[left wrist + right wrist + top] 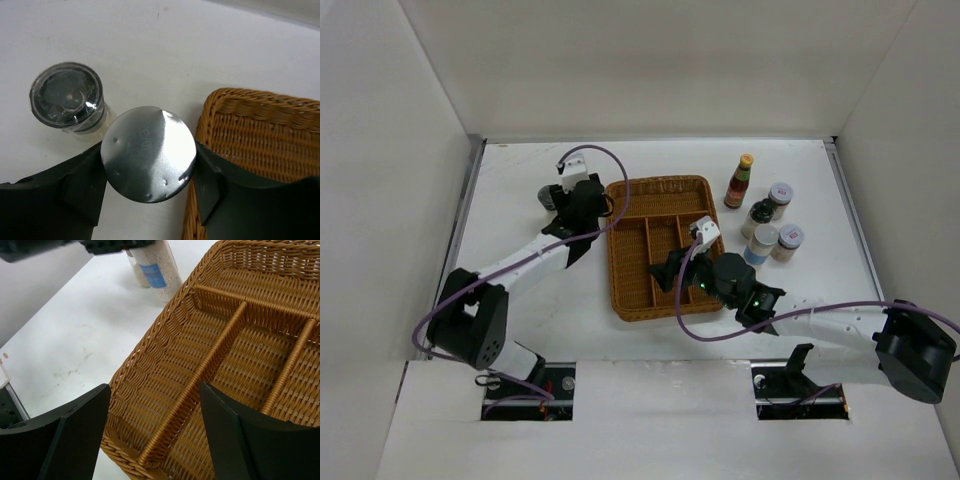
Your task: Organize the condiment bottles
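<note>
The left gripper [149, 175] is clamped on a silver-lidded jar [148, 153], one finger pressed to each side of the lid. The jar is upright, at the left edge of the wicker tray [260, 130], by its far left corner. From the wrist its lid overlaps the tray's rim. The right wrist view shows its pale body and blue label [152, 269] just outside the tray wall. Whether it stands on the table [165, 45] or hangs above it I cannot tell. Just beside it, to the left, a dark-lidded jar [66, 95] stands on the table, outside the fingers.

The right gripper [155, 410] is spread wide with nothing between its fingers. It hangs over the middle of the tray [165, 360], a divider [200, 375] running under the gap. No bottle lies near it, and the tray compartments in view hold nothing.

From above, the left gripper [582, 205] is at the tray's far left corner and the right gripper [668, 272] over its middle. The other bottles stand grouped on the table right of the tray, well apart from the left arm: the red sauce bottle [740, 182] farthest, then a far right jar [780, 194], a black-capped jar [760, 212], a white-lidded jar [763, 240] and a near right jar [788, 239].
</note>
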Controlling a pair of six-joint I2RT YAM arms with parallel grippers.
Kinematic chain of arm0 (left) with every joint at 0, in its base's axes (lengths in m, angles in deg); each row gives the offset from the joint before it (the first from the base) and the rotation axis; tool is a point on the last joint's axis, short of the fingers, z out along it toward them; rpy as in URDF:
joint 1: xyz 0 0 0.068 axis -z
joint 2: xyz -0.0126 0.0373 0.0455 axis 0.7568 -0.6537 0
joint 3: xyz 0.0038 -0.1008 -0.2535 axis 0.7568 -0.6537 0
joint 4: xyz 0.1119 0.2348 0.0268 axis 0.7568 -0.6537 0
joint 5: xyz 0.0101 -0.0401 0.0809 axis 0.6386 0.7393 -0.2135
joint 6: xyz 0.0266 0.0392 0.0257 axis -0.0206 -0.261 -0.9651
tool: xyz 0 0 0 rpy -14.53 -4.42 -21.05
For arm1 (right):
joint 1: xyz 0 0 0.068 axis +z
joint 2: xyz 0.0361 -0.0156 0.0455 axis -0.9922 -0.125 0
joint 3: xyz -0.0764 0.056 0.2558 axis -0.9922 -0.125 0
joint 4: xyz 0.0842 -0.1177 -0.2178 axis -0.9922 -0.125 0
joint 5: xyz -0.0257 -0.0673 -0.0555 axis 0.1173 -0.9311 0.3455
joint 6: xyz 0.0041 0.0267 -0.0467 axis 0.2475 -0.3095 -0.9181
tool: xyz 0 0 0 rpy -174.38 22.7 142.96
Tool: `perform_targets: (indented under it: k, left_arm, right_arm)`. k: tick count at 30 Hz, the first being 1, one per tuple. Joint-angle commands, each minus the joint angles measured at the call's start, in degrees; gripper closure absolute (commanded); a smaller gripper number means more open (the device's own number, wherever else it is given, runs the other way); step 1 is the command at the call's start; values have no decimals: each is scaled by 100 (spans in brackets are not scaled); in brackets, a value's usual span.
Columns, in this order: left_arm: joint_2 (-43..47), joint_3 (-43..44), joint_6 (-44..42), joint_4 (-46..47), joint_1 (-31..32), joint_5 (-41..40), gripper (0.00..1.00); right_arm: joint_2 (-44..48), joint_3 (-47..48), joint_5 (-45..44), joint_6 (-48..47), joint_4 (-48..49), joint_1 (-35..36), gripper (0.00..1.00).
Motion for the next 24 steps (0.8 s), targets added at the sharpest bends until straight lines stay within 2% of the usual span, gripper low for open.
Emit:
perform_targets:
  k: [1,6,11,17,21,24]
  left_arm:
    - [807,125,-175,768,189,-237,69]
    - [940,502,-325,847,470,-228,70]
    - [318,1257,-386,847,725,-70,69]
    - [-719,1926,-421,969,796,141,69]
    - [-1256,2094,-448,1031,813,185,69]
    - [-1529,2006,-457,1172,805,150,68]
  right_arm:
    - [158,120,-96,-92,261,39,22]
    - [457,15,-114,-31,287,21,22]
    - [878,-169,-254,31,331,-110,24]
    - [1283,-477,-641,285,533,-506,50]
    - [1520,-662,-729,444,595,-769,50]
    - [1713,-767,-782,549,604,-945,45]
